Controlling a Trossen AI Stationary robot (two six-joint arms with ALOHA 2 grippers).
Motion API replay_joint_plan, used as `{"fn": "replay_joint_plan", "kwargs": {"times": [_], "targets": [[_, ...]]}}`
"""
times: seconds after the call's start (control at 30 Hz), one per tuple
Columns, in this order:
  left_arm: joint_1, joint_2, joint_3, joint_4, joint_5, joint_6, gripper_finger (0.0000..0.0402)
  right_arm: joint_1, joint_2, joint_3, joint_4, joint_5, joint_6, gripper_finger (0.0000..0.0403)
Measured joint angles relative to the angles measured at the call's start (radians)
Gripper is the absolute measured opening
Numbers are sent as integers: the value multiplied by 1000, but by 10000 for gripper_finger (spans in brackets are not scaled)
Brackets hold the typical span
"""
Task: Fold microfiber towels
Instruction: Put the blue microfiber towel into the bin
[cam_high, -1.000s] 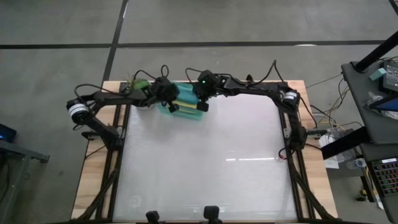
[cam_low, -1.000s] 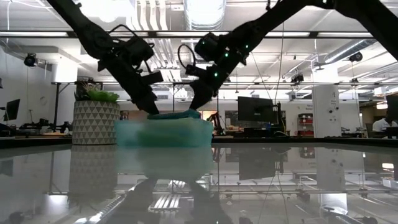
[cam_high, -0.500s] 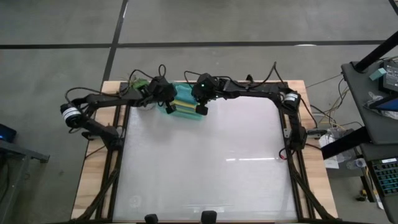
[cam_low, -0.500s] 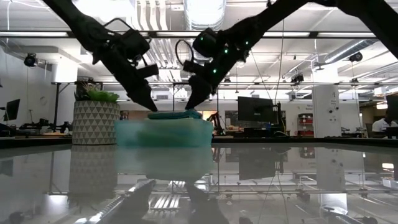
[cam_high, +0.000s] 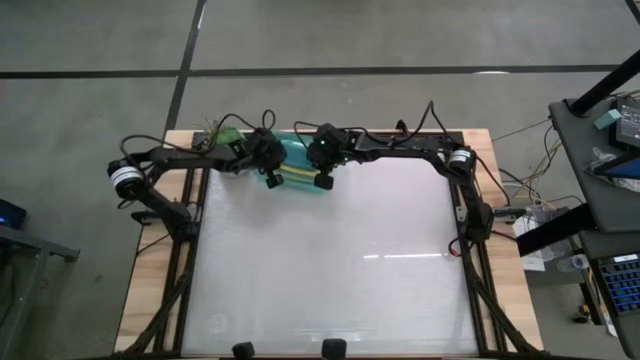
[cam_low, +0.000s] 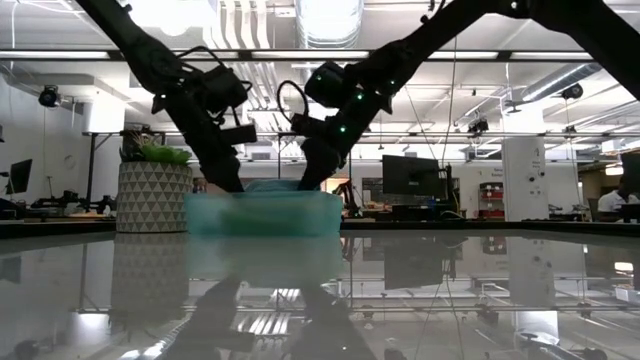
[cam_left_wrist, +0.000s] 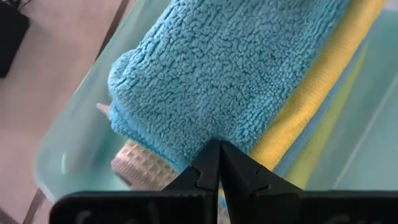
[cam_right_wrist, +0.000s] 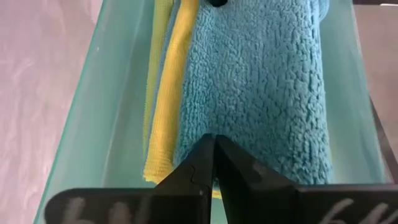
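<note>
A folded teal microfiber towel (cam_left_wrist: 236, 68) is lying on top of a stack inside the translucent mint-green tray (cam_left_wrist: 68, 155), which is sitting at the far edge of the counter (cam_high: 330, 260). Under it a yellow towel (cam_right_wrist: 171, 93) is showing along one edge, with a lime green towel (cam_right_wrist: 152, 68) edge just beyond it and a pale, waffle-textured cloth (cam_left_wrist: 134, 163) peeking out at one end.

The left tool (cam_left_wrist: 219, 163) is reaching down into the tray with its fingers pressed together, tips touching the teal towel's folded edge without pinching any of it. The right tool (cam_right_wrist: 213, 158) is coming in from the other side, fingers likewise pressed together and resting against the same towel's opposite end.

A potted plant (cam_low: 152, 195) in a patterned pot is standing just beside the tray, near the left arm.
</note>
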Motion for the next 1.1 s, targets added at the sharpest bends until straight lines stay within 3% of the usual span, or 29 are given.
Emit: {"fn": "replay_joint_plan", "kwargs": {"times": [0.43,0.6,0.87,1.1], "targets": [[1,-110,1,-15,-30,4,0,0,-72,0,-37,6,-10,12],[2,-125,1,74,-30,11,0,-3,-97,0,-37,63,-44,12],[17,-53,1,331,-29,79,0,-40,-99,1,-26,111,-53,12],[29,47,0,352,-29,78,0,-49,-48,0,6,105,-35,12]]}}
